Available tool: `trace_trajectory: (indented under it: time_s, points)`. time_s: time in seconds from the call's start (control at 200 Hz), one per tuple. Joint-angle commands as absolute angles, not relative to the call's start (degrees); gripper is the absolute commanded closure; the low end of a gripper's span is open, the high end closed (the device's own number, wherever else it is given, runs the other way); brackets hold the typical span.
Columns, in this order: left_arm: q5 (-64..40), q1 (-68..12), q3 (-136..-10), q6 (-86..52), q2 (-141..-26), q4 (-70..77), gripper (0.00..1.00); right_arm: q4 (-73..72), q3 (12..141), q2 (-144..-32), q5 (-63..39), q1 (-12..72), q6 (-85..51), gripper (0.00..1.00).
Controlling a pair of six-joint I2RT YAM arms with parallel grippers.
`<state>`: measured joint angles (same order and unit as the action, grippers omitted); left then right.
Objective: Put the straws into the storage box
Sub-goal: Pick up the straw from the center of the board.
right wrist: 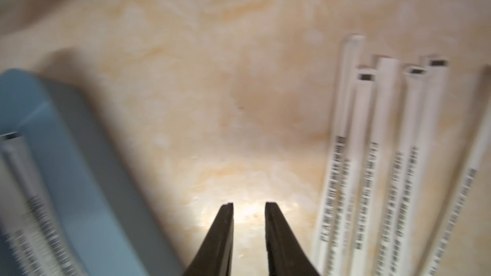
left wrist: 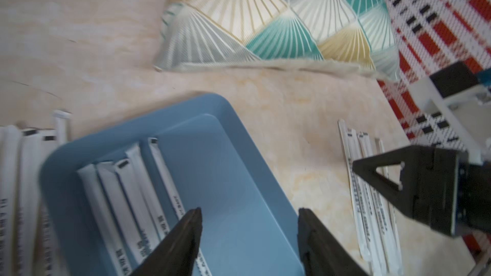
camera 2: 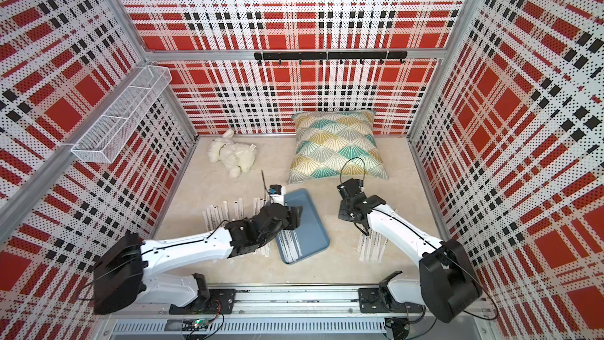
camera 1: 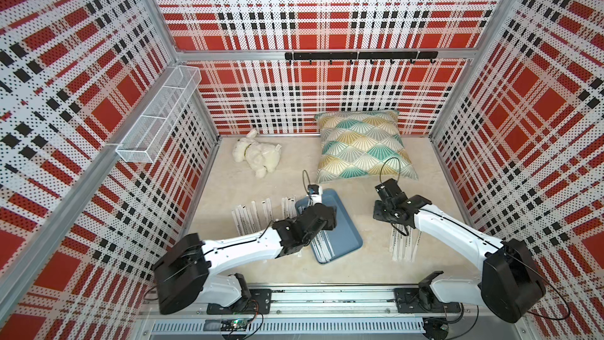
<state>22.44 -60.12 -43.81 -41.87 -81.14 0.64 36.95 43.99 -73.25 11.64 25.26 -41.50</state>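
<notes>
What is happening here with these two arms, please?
Two robot arms are loading white paper-wrapped straws into a shallow slate-blue plastic tray. Several lie inside already; more lie on the beige table on both sides. The left end effector hangs open and empty over the tray; the right end effector, slightly open and empty, hovers over bare table beside its straws.

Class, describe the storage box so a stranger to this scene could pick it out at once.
Start at the fan-patterned cushion at the back of the table. In front of it lies the storage box, a shallow tray. It alone is slate blue, unlike the white wire basket mounted higher up.
</notes>
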Motion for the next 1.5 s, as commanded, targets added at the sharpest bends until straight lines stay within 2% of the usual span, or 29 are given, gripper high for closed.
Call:
trace_trajectory:
  time_s: [0.0,0.135,0.371,0.867,1.082,1.222,1.493]
  points:
    - [16.9,-62.2,-46.3,-39.0,-86.1,4.3,0.37,37.8,41.2,-71.0,12.9,21.3,-40.8,0.69]
    - [15.1,-62.6,-48.3,-38.9,-90.3,4.9,0.38,33.9,37.6,-72.1,12.2,17.9,-39.2,0.69]
    - [12.6,-59.1,-43.7,-41.1,-87.8,8.4,0.39,31.1,36.5,-75.4,10.5,17.9,-38.3,0.76]
    - [10.7,-56.5,-41.3,-41.3,-86.2,9.6,0.39,28.3,36.4,-80.6,10.7,17.8,-38.2,0.74]
    - [11.2,-56.1,-40.5,-41.3,-85.2,9.8,0.39,28.0,35.9,-80.1,9.9,17.9,-38.2,0.81]
    - [12.4,-54.5,-39.3,-41.5,-82.6,9.2,0.39,31.5,38.2,-78.3,11.5,22.0,-38.3,0.84]
    - [14.3,-46.6,-33.6,-42.7,-71.0,5.6,0.40,43.0,48.6,-76.9,15.7,37.9,-42.1,0.87]
